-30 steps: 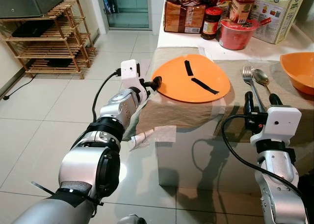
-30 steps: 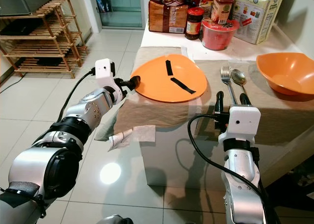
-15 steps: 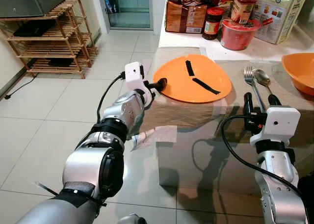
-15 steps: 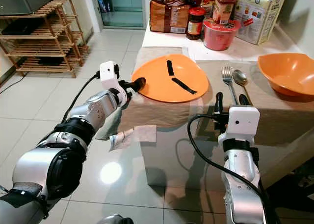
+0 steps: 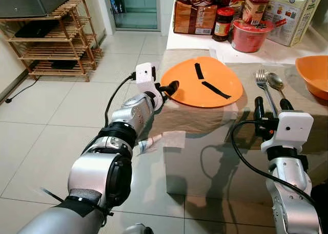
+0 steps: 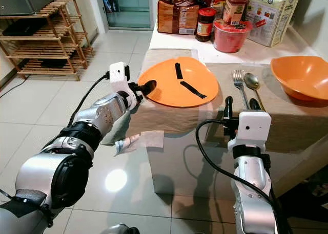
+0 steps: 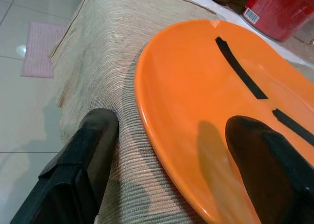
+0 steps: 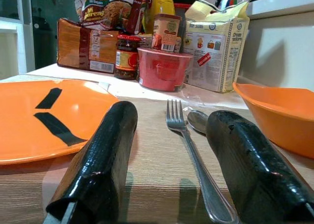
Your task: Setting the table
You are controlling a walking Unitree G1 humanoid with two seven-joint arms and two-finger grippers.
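An orange plate (image 5: 205, 85) with two black tape strips lies on the beige cloth (image 5: 197, 119) over the table's left end. My left gripper (image 5: 171, 86) is open at the plate's left rim. In the left wrist view, one finger (image 7: 83, 170) rests on the cloth outside the rim and the other (image 7: 265, 170) is over the plate (image 7: 196, 101). A fork (image 5: 262, 85) and spoon (image 5: 274, 81) lie right of the plate. My right gripper (image 5: 270, 107) stands open at the table's near edge, its fingers either side of the fork's handle (image 8: 196, 175).
An orange bowl (image 5: 313, 72) sits at the far right. A red tub (image 5: 249, 35), a jar (image 5: 221, 23) and food packets crowd the back of the table. A wooden shelf (image 5: 51, 37) stands at left. Paper scraps (image 5: 156, 141) lie at the table's near edge.
My left arm has reached further right, bringing its fingers from just short of the plate to either side of its left rim. The right gripper has stayed put.
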